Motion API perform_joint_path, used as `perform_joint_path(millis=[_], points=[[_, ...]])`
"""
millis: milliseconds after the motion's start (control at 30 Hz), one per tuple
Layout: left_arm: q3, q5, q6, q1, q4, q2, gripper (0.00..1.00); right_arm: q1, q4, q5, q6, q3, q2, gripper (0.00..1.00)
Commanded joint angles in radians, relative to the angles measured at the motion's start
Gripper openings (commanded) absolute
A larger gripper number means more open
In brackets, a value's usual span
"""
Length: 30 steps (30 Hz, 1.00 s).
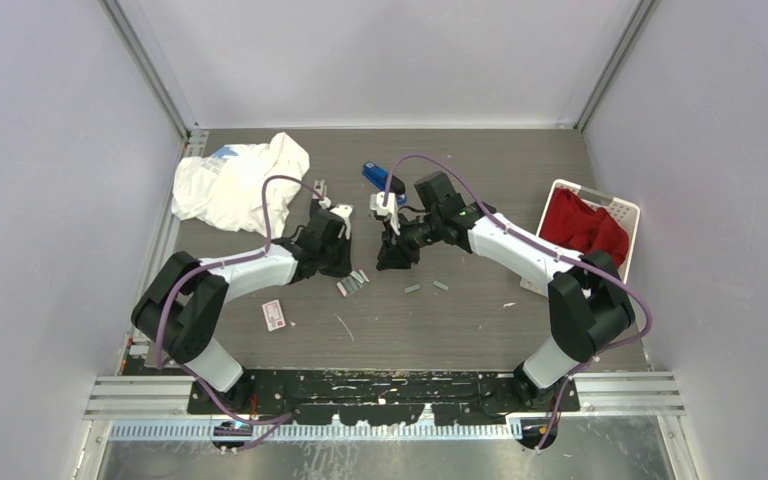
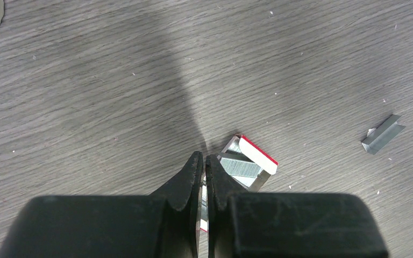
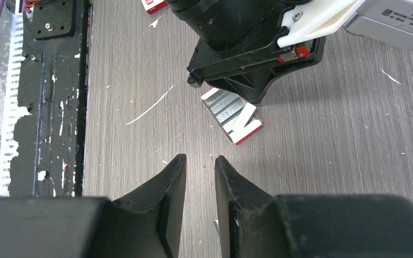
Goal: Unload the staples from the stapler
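Presently, the left gripper [image 2: 203, 159] is seen with its jaws pressed together, its tips lowered right at a small open staple box [image 2: 259, 154] with a red-and-white edge, in which rows of staples [image 2: 241, 166] are laid side by side; whether the tips touch the box cannot be told. The right gripper [image 3: 200, 162] is held facing it from the other side, jaws a little apart over the bare grey wood-grain table [image 1: 460, 325], with that box lying just beyond its fingertips. Two loose strips of staples are found on the table to the right of the box, near each other and well clear of both grippers. A blue stapler [image 1: 376, 176], as far as the small overhead view allows it to be judged, is lying farther back, partly hidden behind the right arm. A white cloth [image 1: 240, 180] is bunched at the far left, a white basket [image 1: 628, 212] holding a red cloth [image 1: 582, 225] is set at the right, and a small flat white-and-red box [image 1: 274, 314] is placed near the left arm.
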Motion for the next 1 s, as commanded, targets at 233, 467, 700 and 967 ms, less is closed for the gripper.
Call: perform_joint_path(millis=[233, 467, 700, 967], points=[[0.029, 0.011, -0.006, -0.012, 0.016, -0.014, 0.07, 0.003, 0.02, -0.017, -0.017, 0.006, -0.027, 0.32], [0.031, 0.024, -0.007, -0.014, 0.02, -0.012, 0.08, 0.002, 0.02, -0.017, -0.017, 0.005, -0.027, 0.32], [0.03, 0.029, -0.007, -0.013, 0.023, -0.017, 0.09, 0.003, 0.02, -0.016, -0.016, 0.006, -0.025, 0.32], [0.028, 0.048, -0.01, -0.014, 0.039, -0.014, 0.09, 0.007, 0.081, 0.038, 0.083, -0.007, 0.04, 0.32]])
